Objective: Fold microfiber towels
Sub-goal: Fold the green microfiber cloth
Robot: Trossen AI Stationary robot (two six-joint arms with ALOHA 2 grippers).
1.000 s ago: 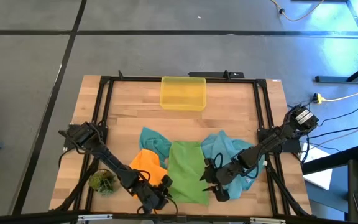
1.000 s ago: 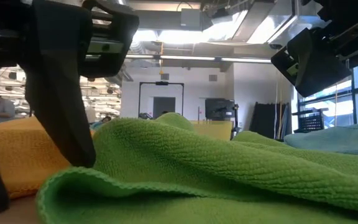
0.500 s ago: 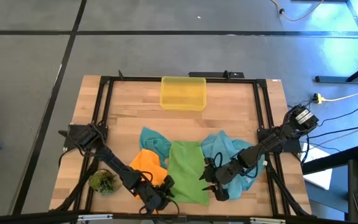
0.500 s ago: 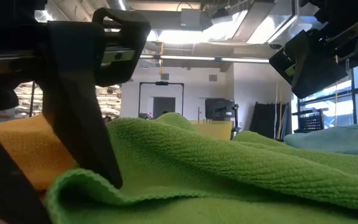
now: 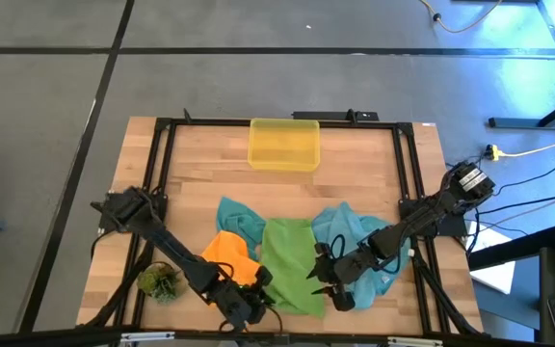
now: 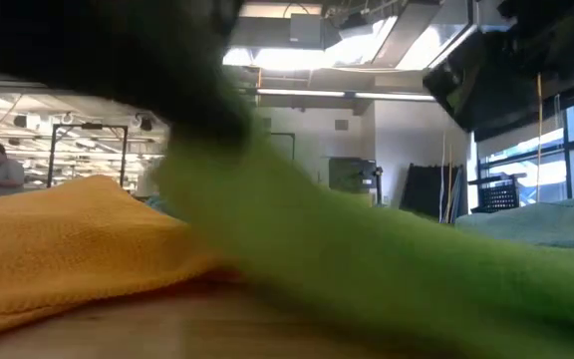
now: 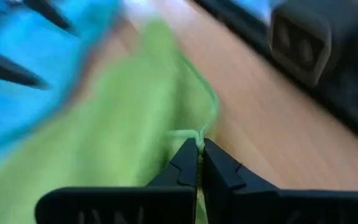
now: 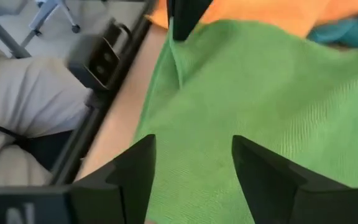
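We record the wooden table (image 5: 355,173) as the largest item, butcher-block planks inside a black frame. At its far edge, well beyond both claws, sits the yellow bin (image 5: 283,145), a translucent rectangular tub in which we see nothing. The left arm reaches diagonally from the left side toward the near edge, and the left gripper (image 7: 199,149) has its two dark fingers pressed together, clamped on the hemmed corner of the green towel (image 5: 290,265). The right arm comes in from the right side, and the right gripper (image 8: 191,165) hangs over the green towel's right edge with its fingers apart and nothing between them. The green towel, a looped microfiber weave, lies as a long strip between the two claws. Behind the right gripper lies a crumpled teal-blue towel (image 5: 355,231). Just behind the left gripper lies the orange towel (image 5: 227,253), rumpled and touching the green one, and beyond it the second teal-blue towel (image 5: 239,217). A small green plant tuft (image 5: 159,281) sits left of the left gripper.
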